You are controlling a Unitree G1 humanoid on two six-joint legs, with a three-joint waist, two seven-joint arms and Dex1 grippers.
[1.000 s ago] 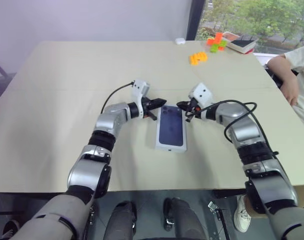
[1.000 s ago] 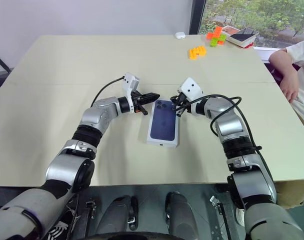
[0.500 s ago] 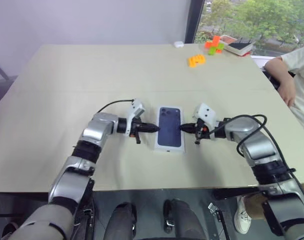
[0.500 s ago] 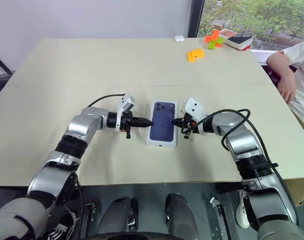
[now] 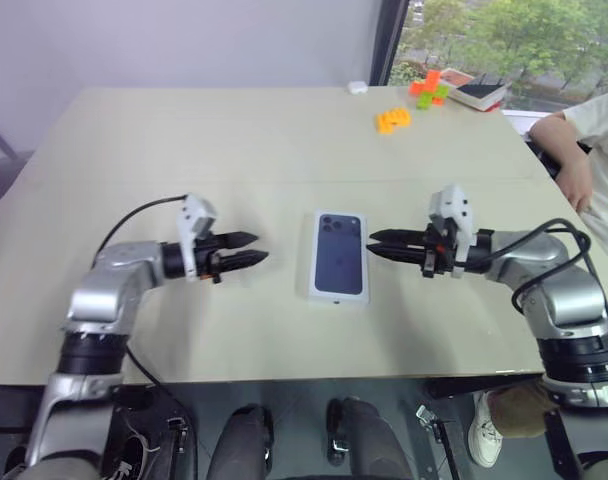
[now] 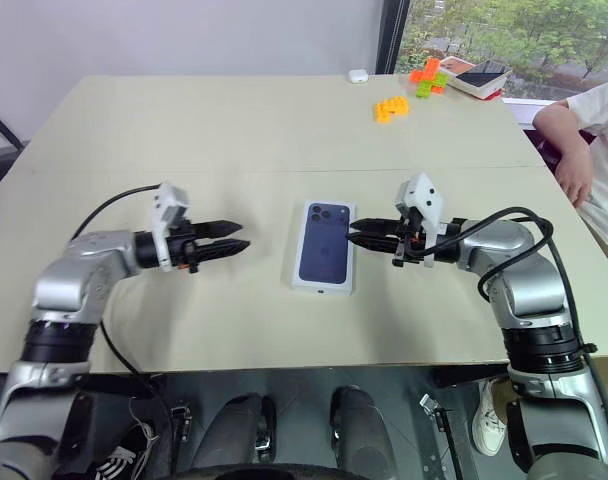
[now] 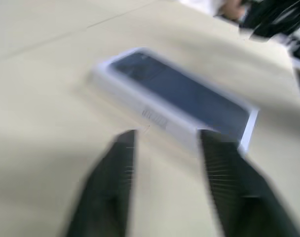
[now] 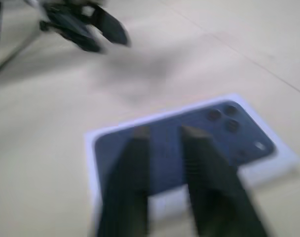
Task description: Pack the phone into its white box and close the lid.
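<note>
On the beige table [image 5: 134, 150], near the middle of its front half, the white box [image 5: 339, 297] lies shut, with the lid [image 5: 340, 255] seated on top and its printed dark blue phone picture facing up. The phone itself cannot be seen, so whether it sits inside cannot be told from here.

Left of the box, well apart from it, the left claw [image 5: 246, 251] hangs just above the table with its two black fingers parted and nothing between them, pointing toward the box. On the other side, the right claw [image 5: 378, 242] points back at the box from the right; its fingers stand a little apart and empty, their tips just beside the lid's right edge, and whether they touch it cannot be told.

At the far right corner of the table sit some orange blocks [image 5: 395, 118], a cluster of orange and green blocks [image 5: 431, 86], a small white case [image 5: 359, 87] and a flat red-edged tray [image 5: 481, 93]. A person's arm [image 5: 574, 160] rests at the table's right edge.
</note>
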